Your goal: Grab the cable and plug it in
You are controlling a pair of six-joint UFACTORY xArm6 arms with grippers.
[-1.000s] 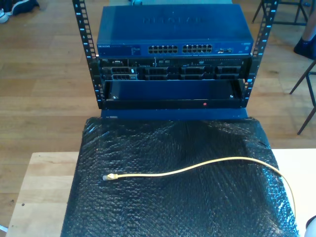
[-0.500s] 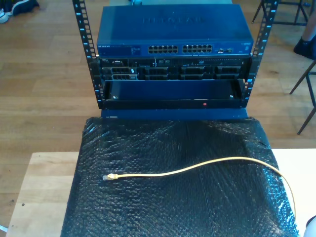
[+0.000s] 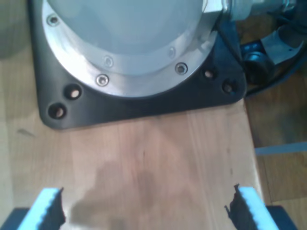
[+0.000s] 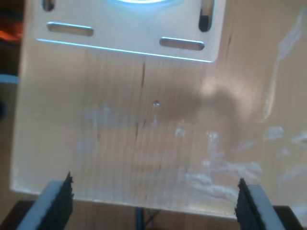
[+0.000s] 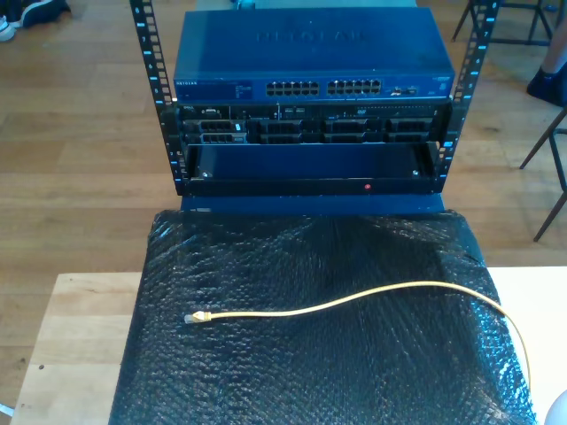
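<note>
1. One cable (image 5: 354, 300), yellow, lies loose on the black bubble-wrap mat (image 5: 310, 372) covering the desk (image 5: 75, 336). Its clear plug (image 5: 194, 317) sits toward the exterior view's left; the run arcs toward that view's right and leaves over the mat's near right edge.
2. Long axis near the plug: roughly across the exterior view, plug tip pointing to that view's left. A grasp behind the boot would want the jaws closing across this line, I judge.
3. Target: the blue network switch (image 5: 310, 62) in the rack (image 5: 155, 97) beyond the mat, port rows facing the desk, well apart from the plug.
4. My first pincer (image 3: 144, 211): jaws spread wide, nothing between them, over bare wood near a round arm base (image 3: 129, 43).
5. My second pincer (image 4: 153, 201): likewise wide open and empty, over pale wood with a metal plate (image 4: 129, 24).
6. Which arm is nearer the plug: cannot tell. The wrist views give jaw state; the exterior view gives cable and ports.
</note>
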